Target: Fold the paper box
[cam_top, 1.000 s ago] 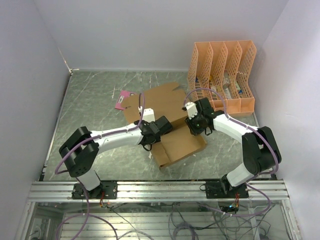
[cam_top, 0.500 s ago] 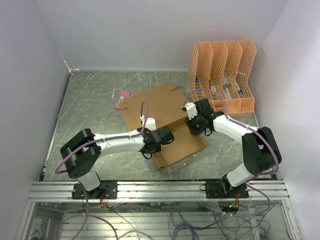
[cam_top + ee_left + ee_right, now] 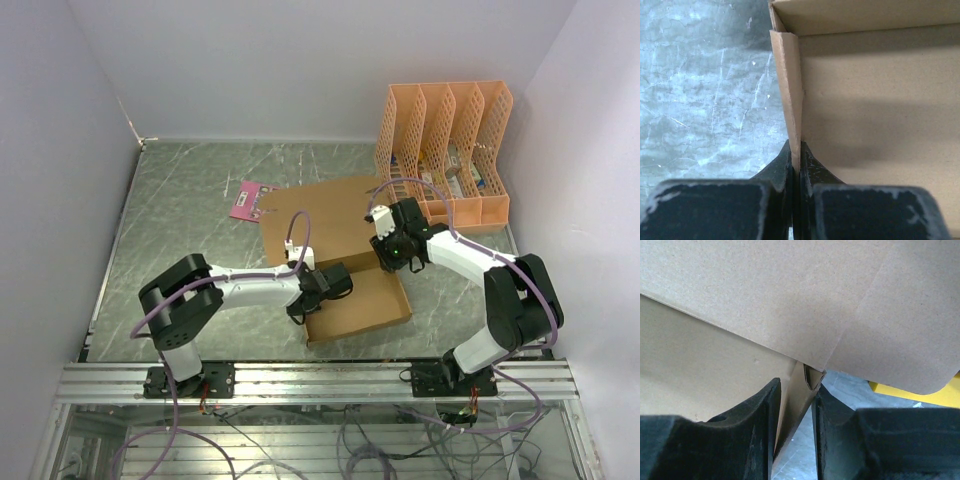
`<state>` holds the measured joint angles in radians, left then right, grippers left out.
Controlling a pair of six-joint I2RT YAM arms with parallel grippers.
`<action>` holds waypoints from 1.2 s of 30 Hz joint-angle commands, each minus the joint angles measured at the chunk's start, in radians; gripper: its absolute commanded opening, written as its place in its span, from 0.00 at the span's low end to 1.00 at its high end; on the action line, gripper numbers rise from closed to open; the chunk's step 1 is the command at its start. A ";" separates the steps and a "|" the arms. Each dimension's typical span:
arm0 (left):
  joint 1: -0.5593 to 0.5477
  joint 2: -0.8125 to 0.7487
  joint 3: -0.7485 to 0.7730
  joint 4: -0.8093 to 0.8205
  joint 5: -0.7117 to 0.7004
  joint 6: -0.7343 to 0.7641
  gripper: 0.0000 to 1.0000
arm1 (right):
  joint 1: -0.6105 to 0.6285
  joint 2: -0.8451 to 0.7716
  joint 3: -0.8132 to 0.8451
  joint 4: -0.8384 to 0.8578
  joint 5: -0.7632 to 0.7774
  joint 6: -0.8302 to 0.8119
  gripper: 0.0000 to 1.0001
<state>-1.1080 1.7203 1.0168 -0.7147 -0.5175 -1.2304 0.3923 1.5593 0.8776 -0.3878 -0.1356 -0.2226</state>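
Nearest the camera, an aluminium rail point(image 3: 320, 380) runs along the table's edge and carries the bases of two arms. Beyond it lies the table point(image 3: 180, 230), a grey-green marbled slab enclosed by pale walls on three sides. There is one paper box point(image 3: 365, 300), near the middle of the table and slightly right of centre. Its shallow tray is closest to the rail, and its broad lid panel stands tilted up behind. The left gripper point(image 3: 312, 303) is at the tray's left wall. In the left wrist view, the left gripper point(image 3: 795, 152) is closed tight, pinching the thin upright cardboard edge of the paper box point(image 3: 875, 100) between its fingers. The right gripper point(image 3: 392, 258) is at the tray's far right corner. In the right wrist view, the right gripper point(image 3: 796, 390) is partly closed, with a folded corner of the paper box point(image 3: 765, 295) filling the gap between its fingers. Farther back, one small pink card point(image 3: 250, 200) lies flat just beside the lid's left corner. One orange lattice organizer point(image 3: 445, 150) with four slots stands at the far right against the back wall, with some items in its slots.
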 commanded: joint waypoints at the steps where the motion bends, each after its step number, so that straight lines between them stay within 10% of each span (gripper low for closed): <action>1: -0.005 0.059 0.011 -0.073 -0.021 0.047 0.07 | 0.002 -0.027 -0.008 0.022 -0.006 0.005 0.30; 5: -0.005 0.078 0.059 -0.097 -0.030 0.069 0.08 | 0.002 -0.031 -0.009 0.020 -0.009 0.004 0.30; 12: -0.006 0.057 0.123 -0.134 -0.061 0.085 0.41 | 0.002 -0.039 -0.014 0.020 -0.013 0.003 0.30; 25: -0.016 0.012 0.133 -0.123 -0.064 0.093 0.42 | 0.002 -0.036 -0.016 0.018 -0.019 0.000 0.30; 36: -0.024 0.028 0.071 -0.091 -0.033 0.092 0.20 | 0.017 -0.037 -0.033 -0.004 -0.001 -0.025 0.30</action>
<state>-1.1244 1.7576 1.1198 -0.8326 -0.5495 -1.1454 0.3950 1.5455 0.8673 -0.3851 -0.1417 -0.2237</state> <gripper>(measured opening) 0.246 0.300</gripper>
